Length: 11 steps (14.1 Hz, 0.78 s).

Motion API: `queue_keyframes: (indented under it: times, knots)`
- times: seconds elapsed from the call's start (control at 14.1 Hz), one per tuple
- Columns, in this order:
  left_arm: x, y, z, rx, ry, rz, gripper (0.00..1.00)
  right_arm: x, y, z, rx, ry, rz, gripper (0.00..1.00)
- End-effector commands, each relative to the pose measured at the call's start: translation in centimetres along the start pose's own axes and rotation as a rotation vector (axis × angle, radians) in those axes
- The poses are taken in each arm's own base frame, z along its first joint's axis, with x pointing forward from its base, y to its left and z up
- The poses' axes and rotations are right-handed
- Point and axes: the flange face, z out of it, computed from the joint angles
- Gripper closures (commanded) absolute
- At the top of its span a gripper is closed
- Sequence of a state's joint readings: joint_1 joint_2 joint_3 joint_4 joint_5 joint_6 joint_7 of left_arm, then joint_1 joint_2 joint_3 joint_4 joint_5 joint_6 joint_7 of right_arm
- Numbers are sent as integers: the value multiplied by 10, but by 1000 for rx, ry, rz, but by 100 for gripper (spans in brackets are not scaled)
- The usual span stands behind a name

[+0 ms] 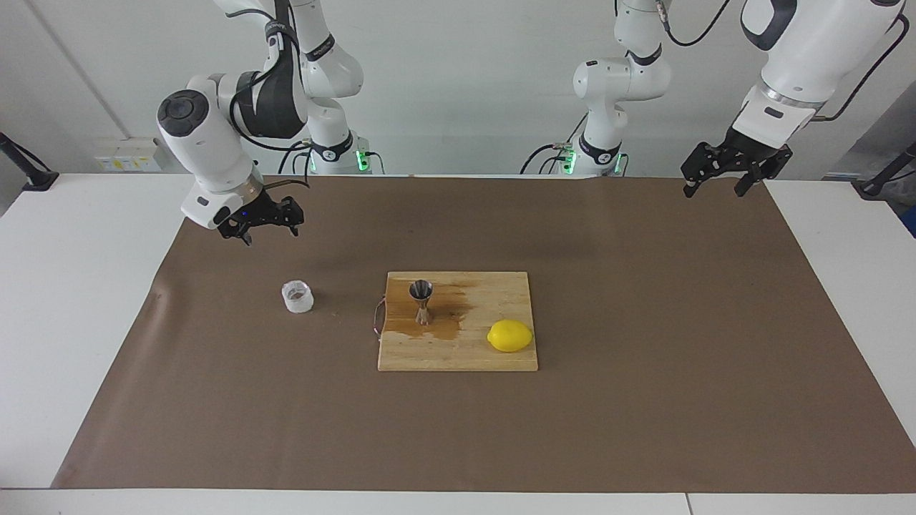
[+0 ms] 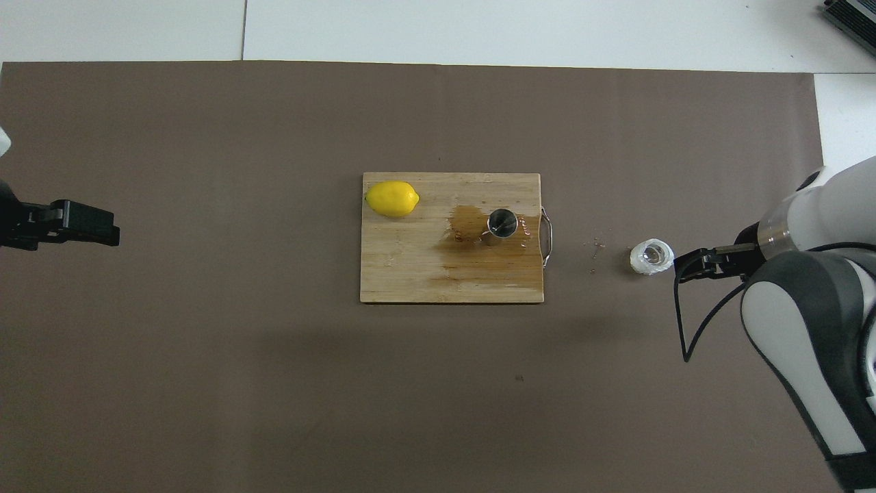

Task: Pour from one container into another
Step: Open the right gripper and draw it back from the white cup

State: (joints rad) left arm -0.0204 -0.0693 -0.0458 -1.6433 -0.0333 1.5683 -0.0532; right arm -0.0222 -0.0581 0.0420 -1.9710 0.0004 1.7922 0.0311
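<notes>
Found the cup (image 1: 298, 297) upright on the brown mat (image 1: 644, 400), toward the right arm's end of the table, well apart from the cutting board (image 1: 458, 354) and with nothing gripping it. Noted something dark at its bottom; could not tell how much. Found the jigger (image 1: 421, 300) upright on the board, ringed by a wet stain (image 1: 447, 315), with a lemon (image 1: 509, 335) near it on the same board. Located the right gripper (image 1: 261, 223) raised over the mat, clear of the cup, fingers spread and empty. Located the left gripper (image 1: 723, 175) waiting over the mat's edge at the left arm's end, likewise spread and empty. Judged the pour as probably made already, given the wet board and the released cup; judged the step in hand as clearing the right arm away. For any further pour: lower onto the cup, close across its thick walls, carry level over the jigger's narrow mouth, tilt slowly to limit spillage.
</notes>
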Motion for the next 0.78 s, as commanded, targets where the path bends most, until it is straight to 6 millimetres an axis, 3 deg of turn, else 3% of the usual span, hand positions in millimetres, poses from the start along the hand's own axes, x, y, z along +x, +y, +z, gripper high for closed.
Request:
queue_keyframes:
  times: [0.0,0.14,0.21,0.35,0.71]
  knots:
    - [-10,-1,-2,-6,-5,2,0,4,5,-63,-10,35,52,0]
    - [-10,-1,-1,-6,-7,2,0,-1,15,-118,6,100,74,0]
    - [-10,-1,-1,-6,-7,2,0,-4,19,-132,30,130,89,0]
    - [-10,-1,-2,-6,-5,2,0,-11,20,-144,24,147,94,0]
    - [-10,-1,-2,-6,-5,2,0,-21,29,-148,33,139,108,0]
